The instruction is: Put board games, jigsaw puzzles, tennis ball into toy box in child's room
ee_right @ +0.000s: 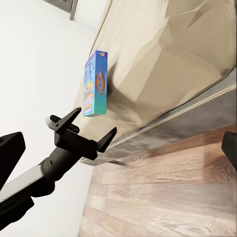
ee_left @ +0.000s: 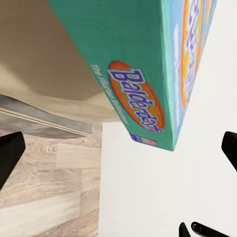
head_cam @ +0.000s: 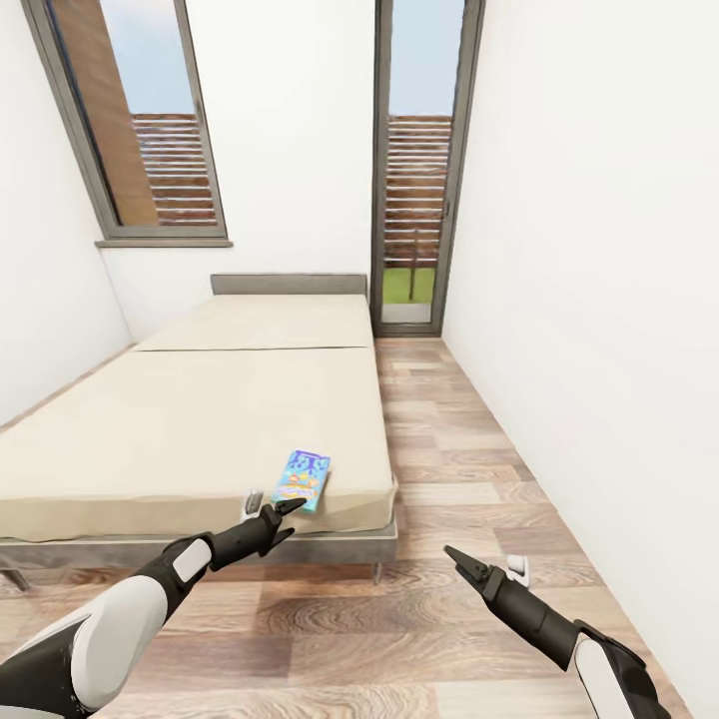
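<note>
Your left gripper [head_cam: 270,505] sat low in the frame's centre-left, its fingers spread wide with nothing between them, reaching toward the near edge of the bed [head_cam: 180,439]. Your right gripper [head_cam: 484,567] hung at lower right over the wood-plank floor [head_cam: 449,479], and its jaws also stood apart and empty.

Just past the left fingertips lay the blue board game [head_cam: 303,479], flat on the beige mattress close to the bed's near right corner. In the left wrist view the box [ee_left: 148,64] loomed close, its teal side carrying an orange oval with white-edged purple letters that looked like "Balderdash". The right wrist view showed the same box [ee_right: 95,84] beyond the open left gripper [ee_right: 94,129].

Farther off, the grey headboard [head_cam: 288,284] met the white wall, with a grey-framed window [head_cam: 130,120] at upper left and a tall glazed door [head_cam: 417,160] at upper centre.
</note>
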Controlling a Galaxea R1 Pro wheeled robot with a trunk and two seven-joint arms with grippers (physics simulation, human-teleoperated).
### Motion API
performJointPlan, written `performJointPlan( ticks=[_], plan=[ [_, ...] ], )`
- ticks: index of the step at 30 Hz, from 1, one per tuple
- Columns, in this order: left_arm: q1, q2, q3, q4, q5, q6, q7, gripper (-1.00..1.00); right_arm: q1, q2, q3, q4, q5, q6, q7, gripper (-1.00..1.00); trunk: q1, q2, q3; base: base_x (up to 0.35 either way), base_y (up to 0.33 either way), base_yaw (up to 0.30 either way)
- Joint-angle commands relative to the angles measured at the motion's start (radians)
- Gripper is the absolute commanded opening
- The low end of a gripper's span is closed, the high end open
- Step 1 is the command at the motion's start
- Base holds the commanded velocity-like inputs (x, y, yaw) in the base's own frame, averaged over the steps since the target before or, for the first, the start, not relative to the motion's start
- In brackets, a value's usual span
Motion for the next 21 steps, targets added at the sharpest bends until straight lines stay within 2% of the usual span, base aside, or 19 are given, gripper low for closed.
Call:
performJointPlan(
  ticks=[1, 8, 21],
  plan=[
    [0.0, 0.0, -0.005, 0.0, 0.01, 0.008, 0.0, 1.0, -0.001, 0.0, -0.001, 0.0, -0.004, 0.006, 0.001, 1.0, 0.0, 0.0, -0.001, 0.0, -0.156, 0.0],
    [0.0, 0.0, -0.005, 0.0, 0.01, 0.006, 0.0, 1.0, -0.001, -0.001, -0.001, 0.0, -0.004, 0.007, 0.001, 1.0, 0.0, 0.0, -0.001, 0.0, -0.07, 0.0],
    [0.0, 0.0, -0.005, 0.0, 0.01, 0.005, 0.0, 1.0, -0.001, -0.002, -0.001, 0.0, -0.004, 0.008, 0.001, 1.0, 0.0, 0.0, -0.001, 0.0, -0.009, 0.0]
  ],
)
